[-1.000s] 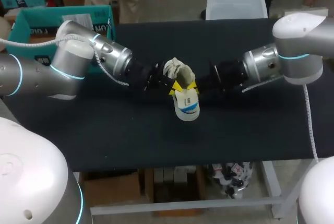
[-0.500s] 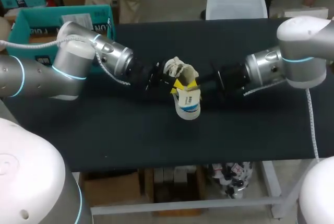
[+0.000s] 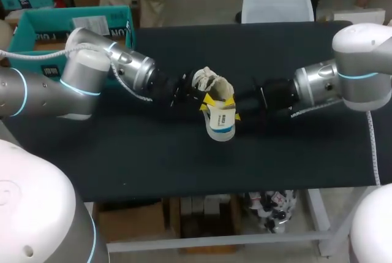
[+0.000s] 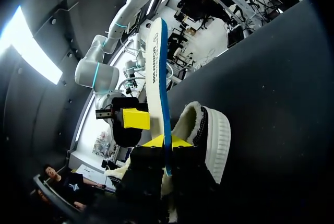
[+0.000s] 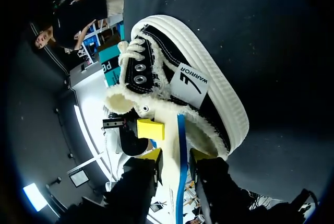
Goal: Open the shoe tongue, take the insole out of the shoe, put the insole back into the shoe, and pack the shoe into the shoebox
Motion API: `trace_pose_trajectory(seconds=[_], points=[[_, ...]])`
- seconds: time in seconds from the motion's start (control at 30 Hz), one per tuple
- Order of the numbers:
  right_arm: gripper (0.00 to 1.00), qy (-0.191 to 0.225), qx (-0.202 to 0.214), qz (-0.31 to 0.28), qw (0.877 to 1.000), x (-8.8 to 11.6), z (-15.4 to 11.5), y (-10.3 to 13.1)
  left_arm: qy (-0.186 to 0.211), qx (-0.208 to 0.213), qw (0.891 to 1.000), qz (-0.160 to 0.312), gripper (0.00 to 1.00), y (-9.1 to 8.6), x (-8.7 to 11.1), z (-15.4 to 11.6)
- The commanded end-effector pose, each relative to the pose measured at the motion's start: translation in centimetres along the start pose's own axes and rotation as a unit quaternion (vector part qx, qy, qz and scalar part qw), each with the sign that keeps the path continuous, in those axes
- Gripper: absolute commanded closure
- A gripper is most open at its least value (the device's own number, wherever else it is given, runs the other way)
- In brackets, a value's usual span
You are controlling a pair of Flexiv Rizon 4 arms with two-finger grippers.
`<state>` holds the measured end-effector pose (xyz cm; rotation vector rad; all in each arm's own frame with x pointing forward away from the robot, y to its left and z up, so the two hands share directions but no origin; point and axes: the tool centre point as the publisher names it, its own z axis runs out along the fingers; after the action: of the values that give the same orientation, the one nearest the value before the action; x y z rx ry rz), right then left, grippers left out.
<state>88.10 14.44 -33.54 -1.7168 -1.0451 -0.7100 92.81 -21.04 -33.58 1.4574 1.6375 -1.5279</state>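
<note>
Pulling the insole [image 3: 222, 122] out looks like the step in hand. It is held raised just near-side of the shoe [image 3: 211, 83], mid-desk [image 3: 153, 159], between both arms. Can't tell whether its end is still inside the collar. On the left, the left gripper [image 4: 166, 141] is pinched closed on the insole's edge, beside the fleece lining. From the right, the right gripper [image 5: 175, 155] straddles the same insole, not clamped; can't tell if it is closing.

Next, I judge, the insole must come fully clear, then its toe end gets aimed back into the opening and slid in flat while the shoe is steadied. A teal box [image 3: 27, 30] at far left is likely the shoebox.

Versus earlier: the right arm has drawn back rightward and the insole has shifted slightly right; left arm and shoe are about unchanged.
</note>
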Motion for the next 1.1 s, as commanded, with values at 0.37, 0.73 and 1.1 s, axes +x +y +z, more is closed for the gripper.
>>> trace_pose_trajectory(seconds=[0.37, 0.73, 1.1], points=[[1.0, 0.007, -0.004, -0.006, 1.0, -0.2, -0.3, -0.1, 0.012, 0.0, 1.0, 0.009, 0.2, -1.5, -0.4, 0.3], [1.0, 0.005, -0.022, -0.004, 1.0, -0.4, -0.3, -0.3, 0.028, -0.039, 0.998, 0.027, 0.62, -3.8, -1.2, 1.6], [1.0, 0.006, -0.025, -0.001, 1.0, -0.4, 0.1, 0.7, 0.032, -0.075, 0.997, 0.015, 1.0, -2.8, -0.4, 1.6]])
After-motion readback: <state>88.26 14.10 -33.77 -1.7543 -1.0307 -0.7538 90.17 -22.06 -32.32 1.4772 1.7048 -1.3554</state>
